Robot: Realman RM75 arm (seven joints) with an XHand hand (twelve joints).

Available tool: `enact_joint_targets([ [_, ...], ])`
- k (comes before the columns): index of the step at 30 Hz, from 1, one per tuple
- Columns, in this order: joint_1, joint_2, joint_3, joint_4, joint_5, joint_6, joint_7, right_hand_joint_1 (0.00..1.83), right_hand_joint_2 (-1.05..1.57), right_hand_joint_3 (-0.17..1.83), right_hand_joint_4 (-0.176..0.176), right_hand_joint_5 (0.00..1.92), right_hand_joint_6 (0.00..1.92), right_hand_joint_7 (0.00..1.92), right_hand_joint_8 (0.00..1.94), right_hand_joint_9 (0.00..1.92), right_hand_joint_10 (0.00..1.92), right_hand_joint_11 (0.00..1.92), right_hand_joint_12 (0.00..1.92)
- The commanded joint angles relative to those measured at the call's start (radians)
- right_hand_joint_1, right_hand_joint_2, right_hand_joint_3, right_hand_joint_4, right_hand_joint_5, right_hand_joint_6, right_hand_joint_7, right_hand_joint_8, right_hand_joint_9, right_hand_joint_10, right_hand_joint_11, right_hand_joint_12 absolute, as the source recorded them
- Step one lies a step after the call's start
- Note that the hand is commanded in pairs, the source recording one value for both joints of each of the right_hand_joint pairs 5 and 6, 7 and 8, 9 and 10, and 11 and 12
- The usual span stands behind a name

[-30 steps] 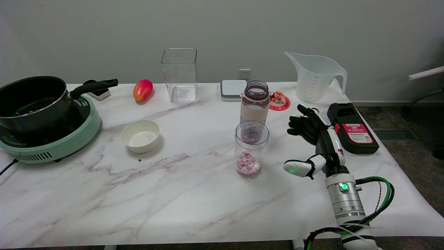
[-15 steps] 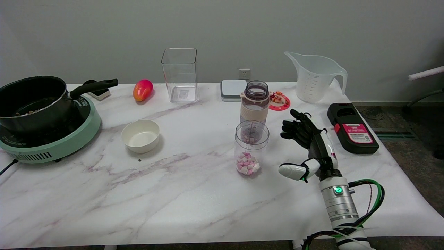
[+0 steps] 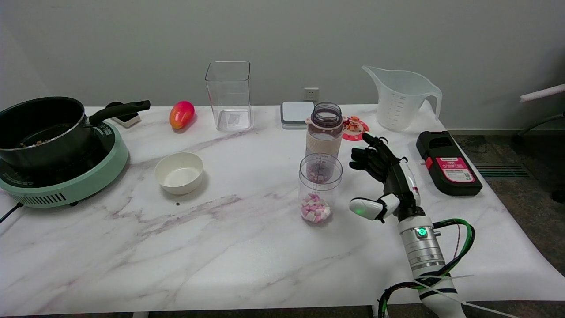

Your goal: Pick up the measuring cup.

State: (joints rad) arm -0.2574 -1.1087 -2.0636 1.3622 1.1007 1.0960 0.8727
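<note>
The small clear cylindrical measuring cup [image 3: 320, 187], with pink and white cubes in its bottom, stands upright near the middle of the white marble table [image 3: 220, 247]. At its 3 o'clock the black-and-white right hand [image 3: 388, 185] hovers near it without touching, holding nothing. Its fingers [image 3: 371, 157] are spread, with the thumb apart toward the cup. Just behind the cup at 12 o'clock stands a lidless translucent bottle [image 3: 325, 130]. A white round bowl [image 3: 178, 172] sits at 9 o'clock, well apart. A large translucent plastic jug [image 3: 401, 99] stands at 1 o'clock by the far edge, and a black flat device with a pink label [image 3: 448, 163] lies at 3 o'clock beyond the hand.
</note>
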Motion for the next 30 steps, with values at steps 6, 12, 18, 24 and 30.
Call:
enact_joint_targets([
  [6,0.069,-0.021,-0.005,-0.106,-0.028,-0.064,0.14,1.09,-0.45,0.8,0.0,0.37,0.37,0.63,0.63,0.6,0.6,0.63,0.63],
  [12,0.073,-0.028,-0.005,-0.109,-0.047,-0.077,0.14,1.1,-0.44,0.86,0.0,0.41,0.41,0.65,0.65,0.61,0.61,0.63,0.63],
  [18,0.073,-0.045,-0.005,-0.111,-0.093,-0.097,0.14,1.11,-0.43,0.9,0.0,0.43,0.43,0.65,0.65,0.61,0.61,0.63,0.63],
  [24,0.073,-0.066,-0.006,-0.116,-0.124,-0.101,0.14,1.11,-0.42,0.91,0.0,0.45,0.45,0.66,0.66,0.62,0.62,0.63,0.63],
  [30,0.049,-0.078,-0.008,-0.097,-0.153,-0.08,0.14,1.11,-0.37,0.9,0.0,0.51,0.51,0.67,0.67,0.62,0.62,0.64,0.64],
])
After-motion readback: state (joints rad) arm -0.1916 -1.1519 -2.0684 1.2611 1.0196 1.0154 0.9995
